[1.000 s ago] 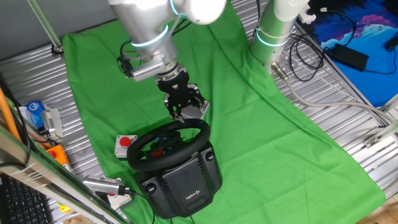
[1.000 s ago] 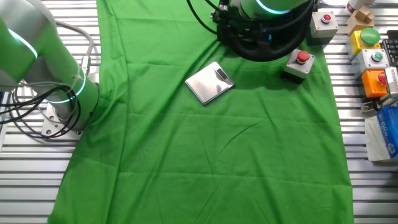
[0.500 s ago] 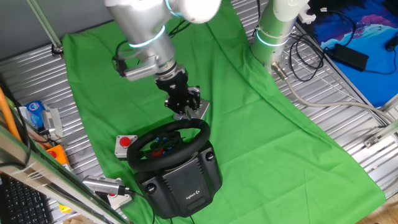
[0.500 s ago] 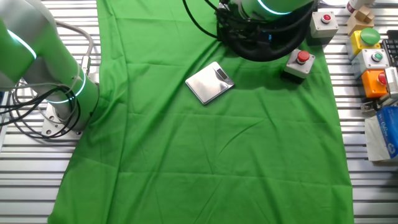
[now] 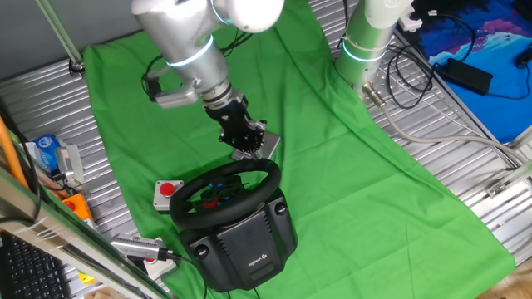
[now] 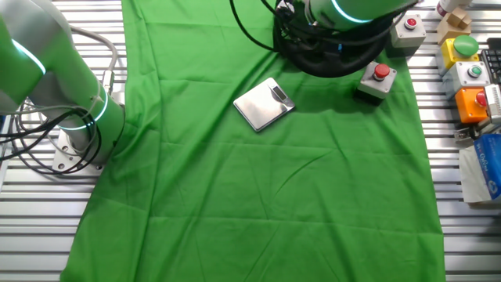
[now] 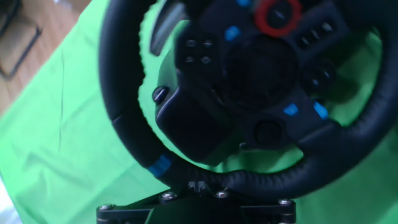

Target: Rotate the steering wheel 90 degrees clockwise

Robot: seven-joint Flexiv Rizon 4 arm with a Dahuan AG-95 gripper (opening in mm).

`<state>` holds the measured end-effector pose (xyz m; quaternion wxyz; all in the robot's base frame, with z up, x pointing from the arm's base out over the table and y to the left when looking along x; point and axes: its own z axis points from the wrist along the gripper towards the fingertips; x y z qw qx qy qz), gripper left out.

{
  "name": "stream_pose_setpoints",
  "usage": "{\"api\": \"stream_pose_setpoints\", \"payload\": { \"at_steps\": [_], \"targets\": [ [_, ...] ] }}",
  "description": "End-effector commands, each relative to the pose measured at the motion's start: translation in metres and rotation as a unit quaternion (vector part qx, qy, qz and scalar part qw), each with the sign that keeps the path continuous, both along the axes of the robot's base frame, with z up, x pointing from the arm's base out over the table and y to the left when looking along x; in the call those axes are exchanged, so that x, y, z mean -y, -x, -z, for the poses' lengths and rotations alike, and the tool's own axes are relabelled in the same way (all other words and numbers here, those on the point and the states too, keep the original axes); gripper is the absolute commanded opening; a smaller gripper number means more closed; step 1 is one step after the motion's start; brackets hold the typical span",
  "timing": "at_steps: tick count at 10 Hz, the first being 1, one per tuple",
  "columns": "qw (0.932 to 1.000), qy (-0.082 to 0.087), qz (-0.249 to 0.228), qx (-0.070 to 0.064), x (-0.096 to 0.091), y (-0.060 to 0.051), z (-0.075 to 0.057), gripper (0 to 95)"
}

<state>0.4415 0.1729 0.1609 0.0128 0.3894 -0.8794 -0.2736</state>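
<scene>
Black and knuckled, my jaws (image 5: 243,143) hang just beyond the far rim of the black round steering wheel (image 5: 224,193), tilted down toward it; whether they are parted or pressed together I cannot tell, since in the fixed view the fingers are too small and dark to separate, and my hand view shows only a black bar with screws along the bottom edge. No grasp on the rim shows in any view.

Through my hand view the wheel (image 7: 249,93) fills nearly everything: leather-look rim with a blue stripe on it, blue buttons and a red ring on the hub, blurred at this closeness. The nearest arc of the rim sits just above my black bar.

The wheel is mounted on a bulky black base with a small white logo (image 5: 248,242), standing at the near end of the green cloth (image 5: 349,183) that covers the ribbed metal table (image 5: 465,174). In the other fixed view only the wheel's dark rim (image 6: 329,66) shows at the top edge, under my arm.

A flat silver rectangular plate (image 6: 264,104) lies on the cloth just behind me. A small grey box with a red button (image 5: 167,193) sits just beside the wheel's rim. A second silver arm's base (image 6: 74,133) stands at the cloth's edge, well apart.
</scene>
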Motion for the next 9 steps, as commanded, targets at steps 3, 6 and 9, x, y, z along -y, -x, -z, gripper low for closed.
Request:
{"api": "stream_pose_setpoints", "payload": {
  "at_steps": [3,6,9],
  "targets": [
    [0.9932,-0.011,0.105,-0.050,-0.015,0.002,-0.008,0.0],
    [0.9899,-0.011,0.131,-0.054,-0.028,0.008,-0.006,0.0],
    [0.9871,-0.007,0.147,-0.064,-0.035,0.009,-0.011,0.0]
  ]
}}
